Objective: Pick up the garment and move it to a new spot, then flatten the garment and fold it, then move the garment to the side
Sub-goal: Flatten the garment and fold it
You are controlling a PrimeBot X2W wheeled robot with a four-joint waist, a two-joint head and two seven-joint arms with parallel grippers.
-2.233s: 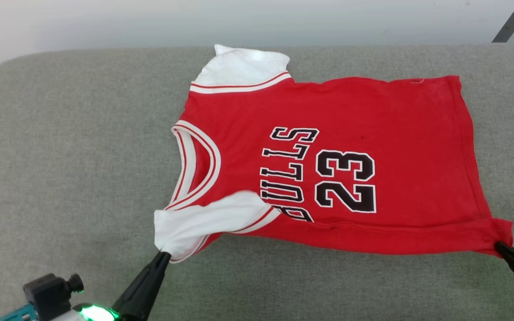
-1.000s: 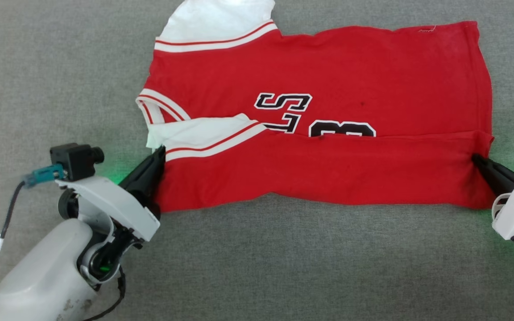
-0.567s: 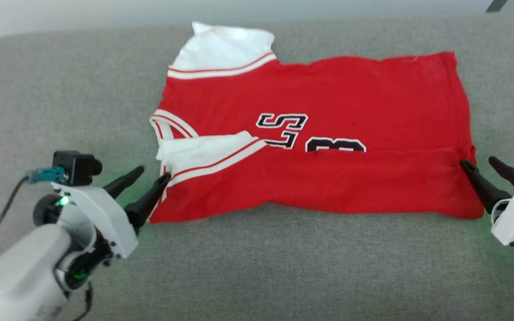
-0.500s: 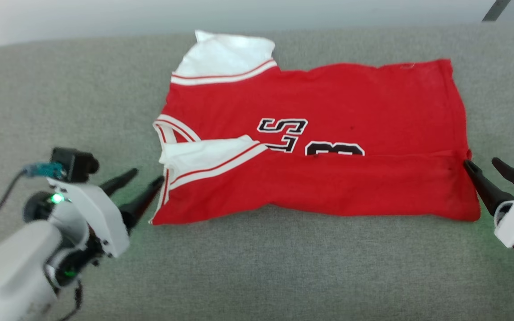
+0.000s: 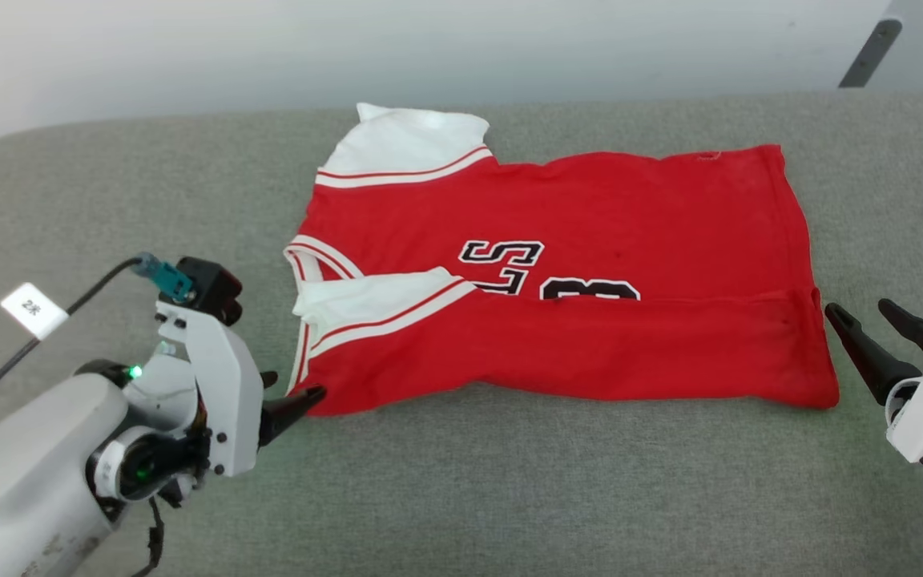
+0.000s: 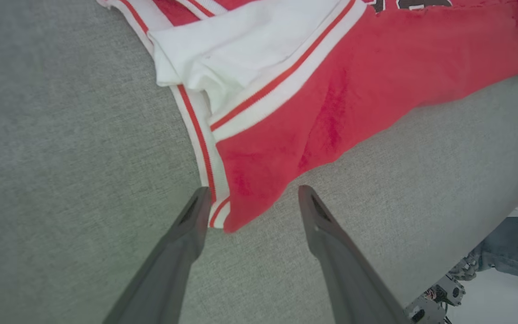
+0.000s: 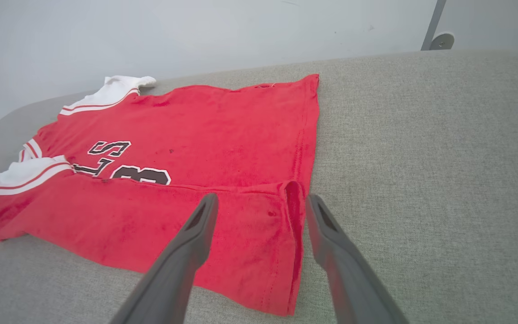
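Garment: the red jersey-style T-shirt with white sleeves and black print [image 5: 630, 208] lies in the middle of the grey fabric cushion [image 5: 509, 497]. Its near long edge is folded over onto the front, covering the lower half of the lettering.
Left gripper: your left gripper [image 5: 297, 385] is spread and holds nothing. In the left wrist view [image 6: 253, 191] its fingers straddle the near collar-side corner, and one looks to be touching the striped trim.
Right gripper: your right gripper [image 5: 857, 307] is also spread and empty, just beside the hem end of the fold.
Step in hand: I judge this to be the re-grip after the first fold, ready for the next one.
Doing it well: bring the open left fingers down around the near corner before closing, so no fingertip drags a corner and reopens the fold.
Near sleeve: the folded white sleeve [image 6: 223, 58] is bunched, so smooth it before folding again.
Far sleeve: the other white sleeve [image 5: 409, 136] sticks out past the far edge. Tuck it in with the next fold.
Since earlier: a second ago both grippers were pinched on the ends of the fold. Now they are apart and have backed off. The head camera has also shifted, so the garment itself has barely moved.
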